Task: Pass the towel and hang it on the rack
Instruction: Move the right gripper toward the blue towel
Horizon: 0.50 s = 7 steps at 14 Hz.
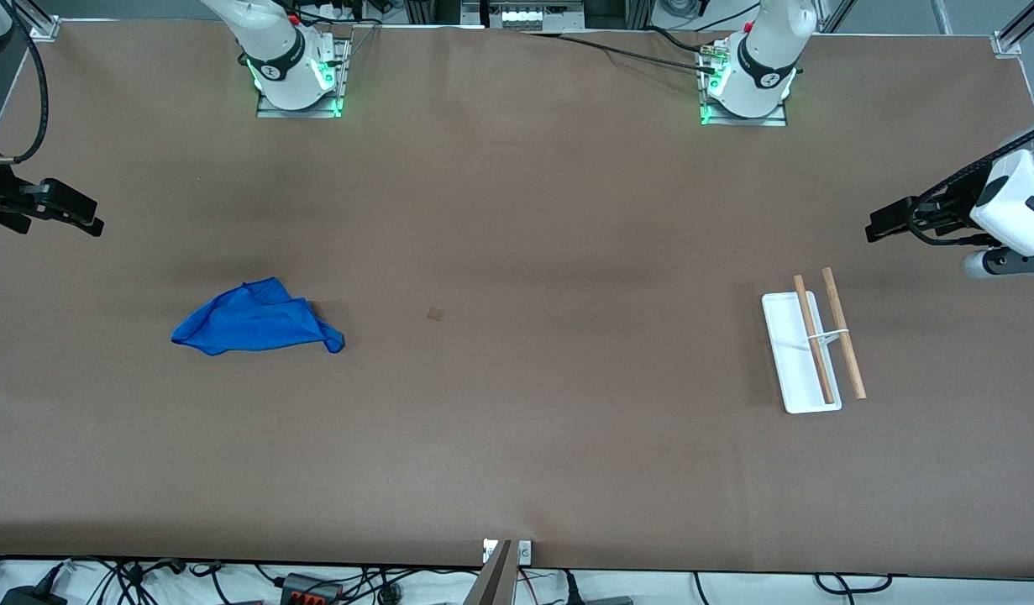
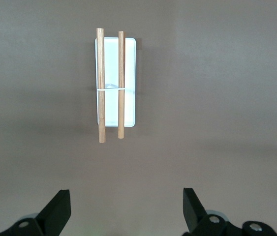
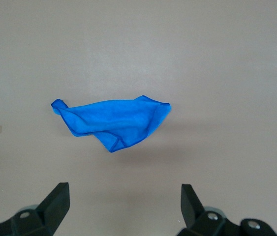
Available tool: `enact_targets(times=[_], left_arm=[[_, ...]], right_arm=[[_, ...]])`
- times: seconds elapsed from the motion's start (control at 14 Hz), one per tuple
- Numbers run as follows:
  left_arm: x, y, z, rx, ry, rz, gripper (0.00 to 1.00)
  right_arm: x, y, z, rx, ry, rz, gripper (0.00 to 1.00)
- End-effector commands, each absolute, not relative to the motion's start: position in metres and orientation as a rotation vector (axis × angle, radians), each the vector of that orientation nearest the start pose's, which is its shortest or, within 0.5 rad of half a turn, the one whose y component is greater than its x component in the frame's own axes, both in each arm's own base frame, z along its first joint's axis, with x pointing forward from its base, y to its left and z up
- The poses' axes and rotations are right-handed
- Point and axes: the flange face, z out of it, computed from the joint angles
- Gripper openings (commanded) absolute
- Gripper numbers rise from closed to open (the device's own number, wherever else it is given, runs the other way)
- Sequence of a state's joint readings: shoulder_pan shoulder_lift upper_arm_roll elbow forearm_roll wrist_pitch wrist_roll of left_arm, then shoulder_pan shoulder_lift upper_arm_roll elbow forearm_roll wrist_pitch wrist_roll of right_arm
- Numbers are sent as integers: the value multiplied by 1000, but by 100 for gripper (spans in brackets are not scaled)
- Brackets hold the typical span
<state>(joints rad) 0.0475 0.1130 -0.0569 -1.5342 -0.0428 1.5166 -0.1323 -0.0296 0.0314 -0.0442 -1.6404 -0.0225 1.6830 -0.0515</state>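
Both arms wait, half cut off at the table's ends: left gripper and right gripper spread wide, empty; towel crumpled, rack bare.

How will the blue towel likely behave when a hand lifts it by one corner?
The towel lies crumpled in soft folds, so it will probably droop limply. It looks thin, so likely light. It won't roll, though pushing it would probably bunch it.
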Motion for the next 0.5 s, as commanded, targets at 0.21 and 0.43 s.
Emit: enact_targets(times=[0.21,0.43], left_arm=[[579,-17,576,-3183,-139,226,100],[576,-22,575,-3173,-123,257,100]], right_arm=[[563,-48,586,-3172,17,-23,100],[574,-53,565,-3177,26,21,100]])
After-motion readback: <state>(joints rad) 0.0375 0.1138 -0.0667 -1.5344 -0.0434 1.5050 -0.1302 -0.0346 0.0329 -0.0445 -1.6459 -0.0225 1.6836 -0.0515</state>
